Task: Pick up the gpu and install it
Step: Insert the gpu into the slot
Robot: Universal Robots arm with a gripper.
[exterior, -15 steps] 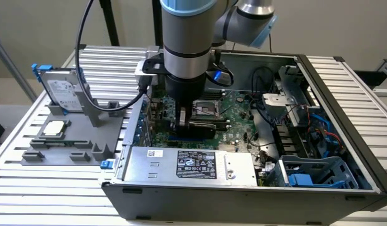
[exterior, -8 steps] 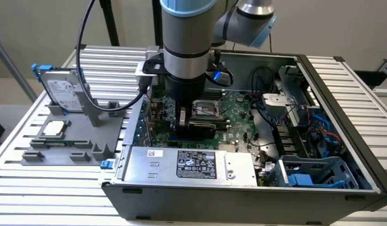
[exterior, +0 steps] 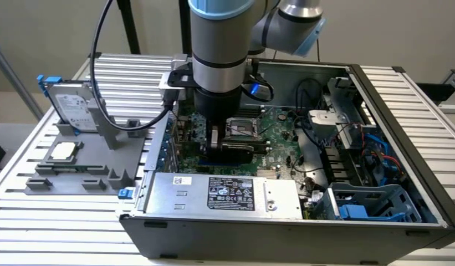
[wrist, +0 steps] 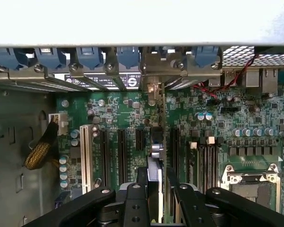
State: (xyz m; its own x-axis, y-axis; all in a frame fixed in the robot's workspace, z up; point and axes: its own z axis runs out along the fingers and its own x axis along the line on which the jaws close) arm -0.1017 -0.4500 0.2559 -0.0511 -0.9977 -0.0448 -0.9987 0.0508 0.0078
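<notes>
My gripper point(wrist: 158, 204) is shut on the gpu point(wrist: 156, 156), which I see edge-on as a thin upright card between the black fingers point(wrist: 135, 208). The card stands over the motherboard point(wrist: 128, 113), in line with one of the long black expansion slots point(wrist: 173, 146). Its silver end bracket point(wrist: 154, 90) reaches the case's rear slot openings with blue clips point(wrist: 90, 56). In the exterior view the gripper point(exterior: 216, 147) is low inside the open computer case point(exterior: 404, 166), over the green motherboard point(exterior: 275, 124) near the exterior view's middle.
A silver hard drive in a blue frame point(exterior: 68, 105) stands on a grey fixture point(exterior: 79, 166) outside the case, with a processor chip point(exterior: 65, 151) on it. Inside are the CPU socket point(exterior: 242, 127), power supply point(exterior: 227, 194), blue drive cage point(exterior: 368, 202) and loose cables point(exterior: 346, 138).
</notes>
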